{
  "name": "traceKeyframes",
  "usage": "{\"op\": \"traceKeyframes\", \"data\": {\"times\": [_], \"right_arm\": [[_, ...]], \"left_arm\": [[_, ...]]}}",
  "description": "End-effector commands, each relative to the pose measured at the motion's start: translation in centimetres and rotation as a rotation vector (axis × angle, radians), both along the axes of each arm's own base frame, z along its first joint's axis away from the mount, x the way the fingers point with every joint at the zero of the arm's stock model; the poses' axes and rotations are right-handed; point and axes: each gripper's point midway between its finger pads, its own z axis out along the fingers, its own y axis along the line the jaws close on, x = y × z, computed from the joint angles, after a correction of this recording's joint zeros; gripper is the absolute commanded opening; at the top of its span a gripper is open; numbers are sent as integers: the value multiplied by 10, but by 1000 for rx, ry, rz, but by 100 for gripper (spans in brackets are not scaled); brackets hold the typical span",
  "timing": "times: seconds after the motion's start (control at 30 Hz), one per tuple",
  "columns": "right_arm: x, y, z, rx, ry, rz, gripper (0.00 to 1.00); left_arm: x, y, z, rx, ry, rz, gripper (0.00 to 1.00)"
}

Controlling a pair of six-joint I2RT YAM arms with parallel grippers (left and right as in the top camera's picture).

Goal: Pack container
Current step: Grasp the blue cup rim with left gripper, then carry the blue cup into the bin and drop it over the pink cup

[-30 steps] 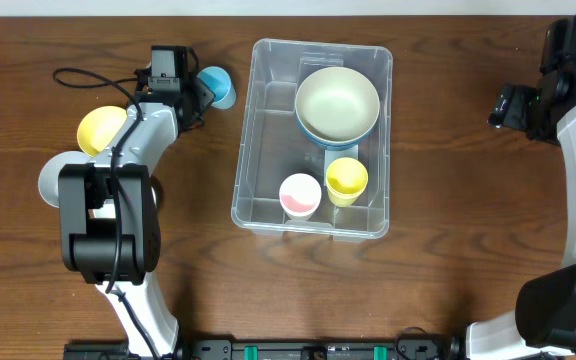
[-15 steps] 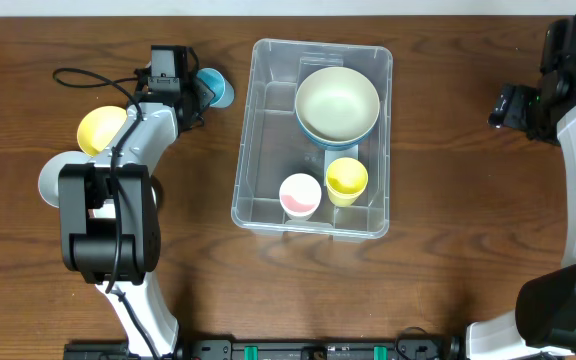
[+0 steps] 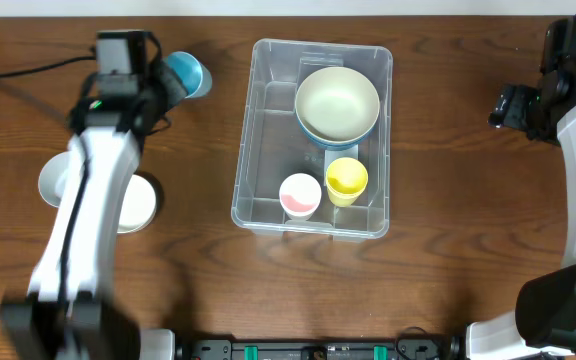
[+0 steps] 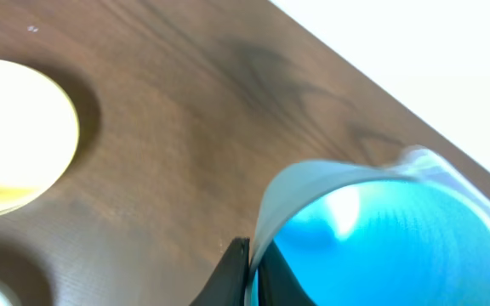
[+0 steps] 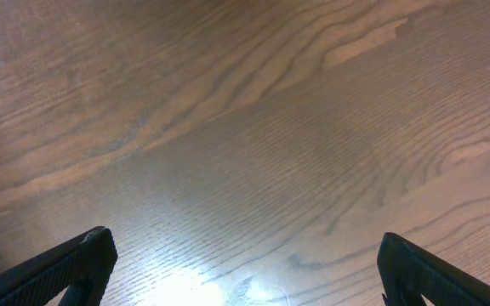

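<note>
The wooden tabletop carries everything. The container sits at its middle, open side up and within reach of both arms, so it can be loaded from either side. At its far end a cream bowl rests nested in a blue bowl; stacking the wide pieces leaves the near end free for small ones.

Outside, on the left, a pale plate and a white dish lie on the wood, apparently waiting their turn, and the left wrist view shows a yellow dish near them.

In the container's near end a yellow cup and a pink-lined cup stand upright side by side.

The left claw is clamped on the rim of a blue cup, one finger inside the wall and one outside. That pinch suits a thin cup wall, and the cup looks tipped sideways, just left of the container and probably bound for it.

The right claw hangs over bare wood well to the right, fingers spread and empty, out of the way.
</note>
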Motion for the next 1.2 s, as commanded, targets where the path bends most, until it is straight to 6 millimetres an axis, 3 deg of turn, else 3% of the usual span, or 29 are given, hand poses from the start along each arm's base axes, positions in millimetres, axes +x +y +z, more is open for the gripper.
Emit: {"op": "traceKeyframes", "data": {"times": [0.0, 0.1, 0.23, 0.47, 0.73, 1.17], "right_arm": [[0, -2, 10, 0, -34, -19, 99], [0, -2, 10, 0, -34, -19, 99], [0, -2, 10, 0, -34, -19, 99], [0, -2, 10, 0, -34, -19, 99], [0, -2, 10, 0, -34, -19, 99], [0, -2, 10, 0, -34, -19, 99]], "left_arm": [[-36, -22, 32, -4, -15, -88, 6], [-74, -39, 38, -3, 40, -143, 6], [-115, -66, 29, 8, 150, -237, 6], [-152, -108, 7, 48, 281, -405, 6], [-163, -149, 0, 69, 282, -540, 6], [-149, -179, -56, 110, 405, -595, 6]]}}
